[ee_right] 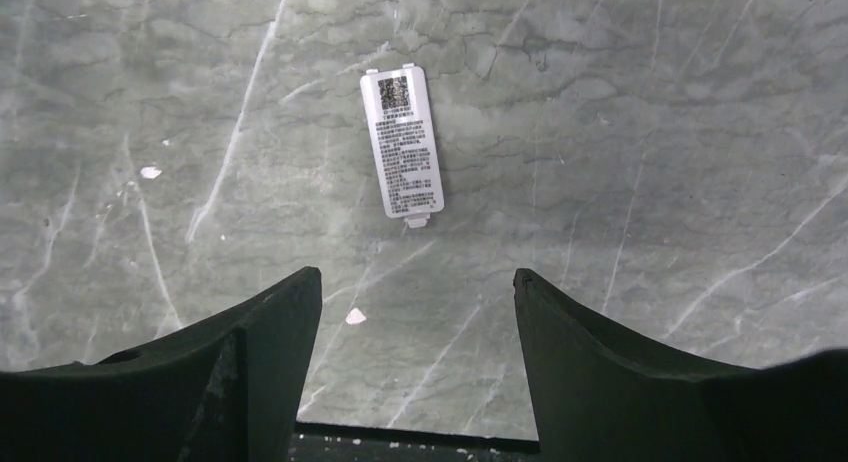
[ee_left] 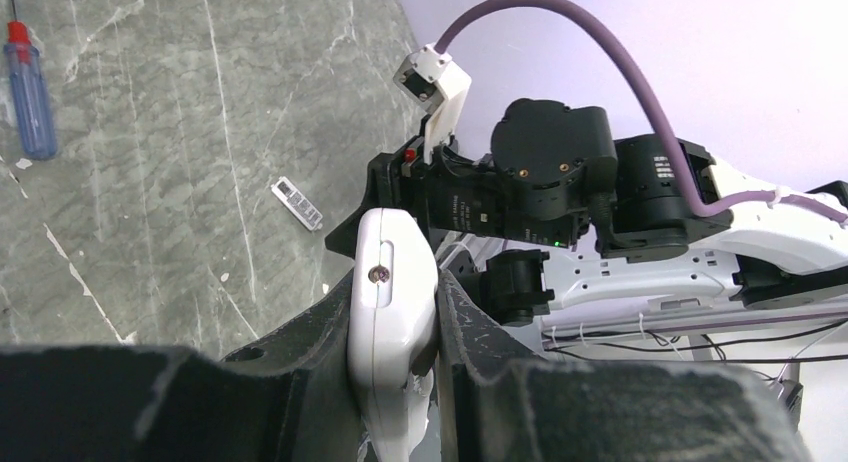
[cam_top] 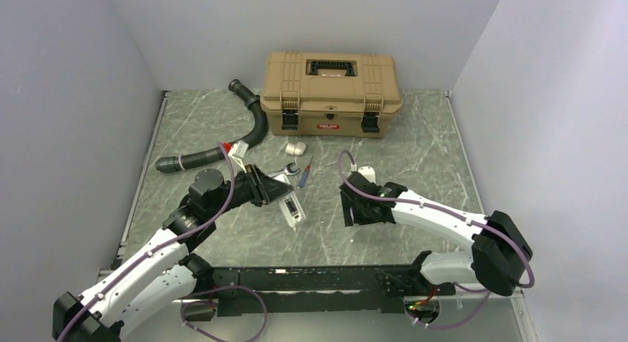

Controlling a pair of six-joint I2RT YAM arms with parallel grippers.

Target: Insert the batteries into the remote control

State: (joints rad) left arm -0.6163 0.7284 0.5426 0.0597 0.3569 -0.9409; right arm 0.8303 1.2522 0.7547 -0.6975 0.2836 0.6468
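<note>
My left gripper (cam_top: 275, 190) is shut on the remote control (cam_top: 292, 209), a slim white handset that sticks out past the fingers towards the table's middle. In the left wrist view the remote control (ee_left: 385, 327) stands edge-on between both pads, a small screw showing on its side. My right gripper (ee_right: 415, 277) hangs open over bare table with nothing between its fingers. Just ahead of it a white labelled battery cover (ee_right: 403, 142) lies flat. Dark batteries show in the remote control's open compartment.
A tan toolbox (cam_top: 331, 94) stands shut at the back. A black corrugated hose (cam_top: 222, 153) curves at the back left. A blue screwdriver (cam_top: 304, 173) with a red tip and a stubby white cylinder (cam_top: 296, 147) lie in front of the toolbox.
</note>
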